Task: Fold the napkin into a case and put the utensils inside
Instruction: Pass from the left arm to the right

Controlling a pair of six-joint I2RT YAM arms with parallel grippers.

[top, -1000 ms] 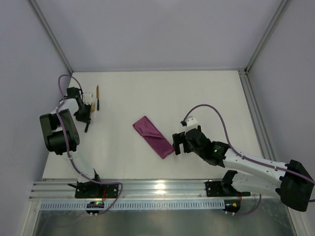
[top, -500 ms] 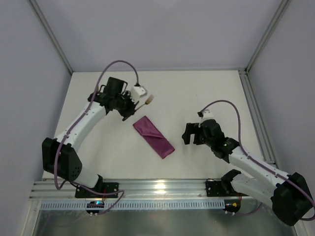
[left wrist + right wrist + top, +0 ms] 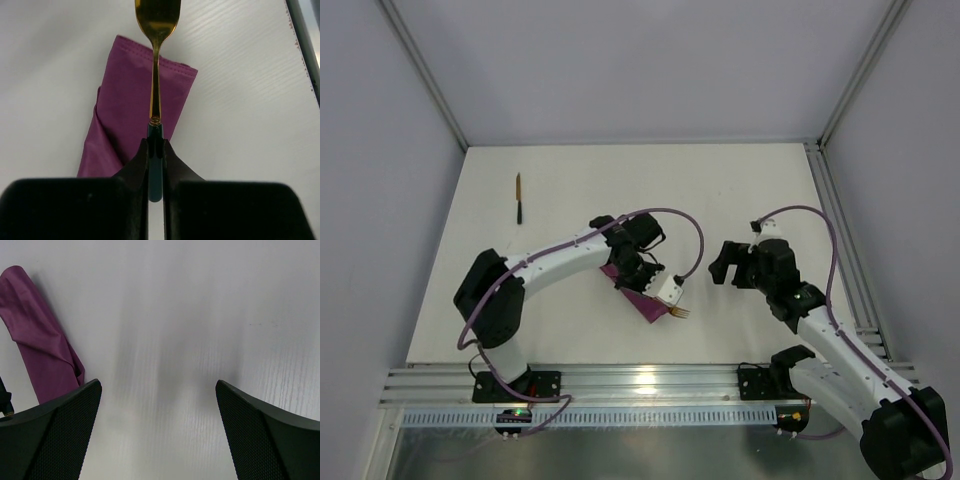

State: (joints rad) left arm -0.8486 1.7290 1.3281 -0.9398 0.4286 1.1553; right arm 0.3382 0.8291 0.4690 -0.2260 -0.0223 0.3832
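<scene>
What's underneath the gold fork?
The folded purple case lies below the fork, with white table under its head. Whether the fork touches the cloth, and what is inside the case, cannot be seen.

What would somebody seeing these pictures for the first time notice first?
The left claw, shut on the dark handle of a gold fork, holds it over the folded magenta napkin near the middle of the table. The right claw hangs open and empty to the napkin's right, and a gold knife lies alone near the table's far left corner.
</scene>
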